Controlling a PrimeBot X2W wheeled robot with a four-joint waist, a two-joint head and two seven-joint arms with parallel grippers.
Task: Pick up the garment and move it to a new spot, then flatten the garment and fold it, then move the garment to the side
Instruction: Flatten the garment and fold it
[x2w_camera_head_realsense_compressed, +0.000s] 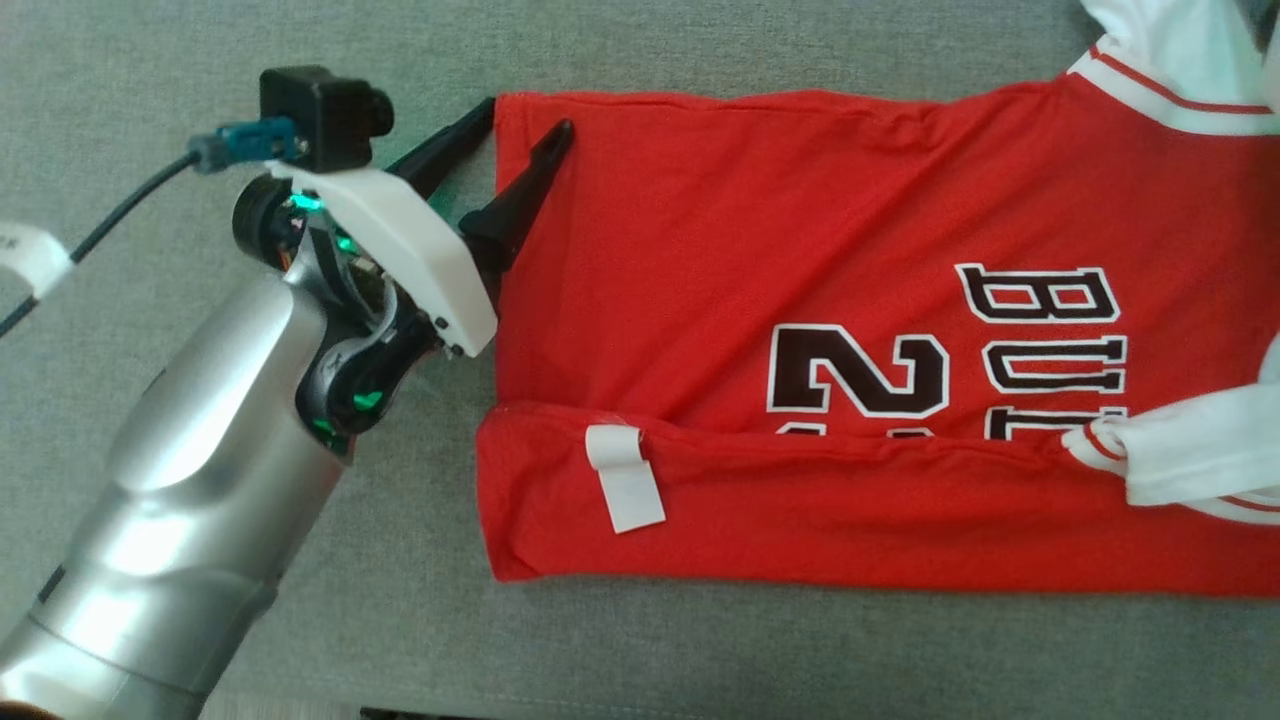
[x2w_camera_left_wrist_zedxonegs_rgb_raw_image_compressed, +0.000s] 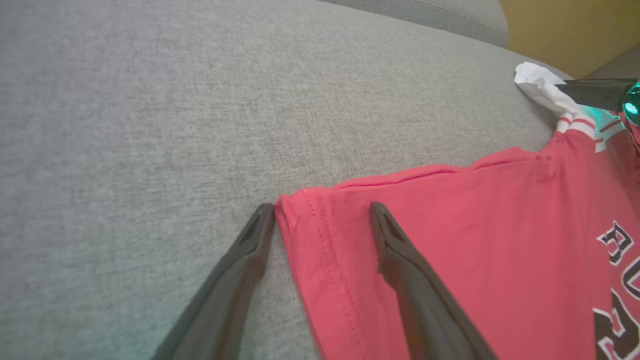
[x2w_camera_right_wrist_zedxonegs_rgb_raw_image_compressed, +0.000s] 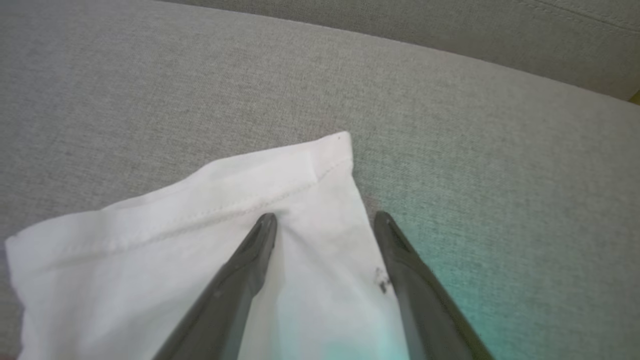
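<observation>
Garment (x2w_camera_head_realsense_compressed: 750, 230) is laid flat on the grey upholstered seat (x2w_camera_head_realsense_compressed: 300, 620), spread across the middle of the head view and running off its right edge. Red jersey body, white sleeves, black white-outlined lettering (x2w_camera_head_realsense_compressed: 1050, 330) facing up. The near long edge is folded up over the body, and a white label (x2w_camera_head_realsense_compressed: 628, 480) is seen on that fold near the hem end. Left gripper (x2w_camera_head_realsense_compressed: 527, 120) is placed at the far hem corner (x2w_camera_left_wrist_zedxonegs_rgb_raw_image_compressed: 287, 207), fingers (x2w_camera_left_wrist_zedxonegs_rgb_raw_image_compressed: 240, 260) spread wide. One tip sits over the grey seat just beside the garment edge, the other over the red fabric just inside the corner. Nothing is clamped, and contact with the cloth cannot be told. Right gripper (x2w_camera_right_wrist_zedxonegs_rgb_raw_image_compressed: 325, 217) is positioned at a white sleeve (x2w_camera_right_wrist_zedxonegs_rgb_raw_image_compressed: 175, 250), also spread wide and holding nothing. One finger lies over the white fabric below the sleeve's stitched hem, the other over the grey seat just beside the sleeve's side edge. In the left wrist view, one dark finger of the right gripper is seen at that sleeve at the upper right, with a teal glow beside it. A second sleeve (x2w_camera_head_realsense_compressed: 1190, 450) is bunched on the near fold at the right edge of the head view.
</observation>
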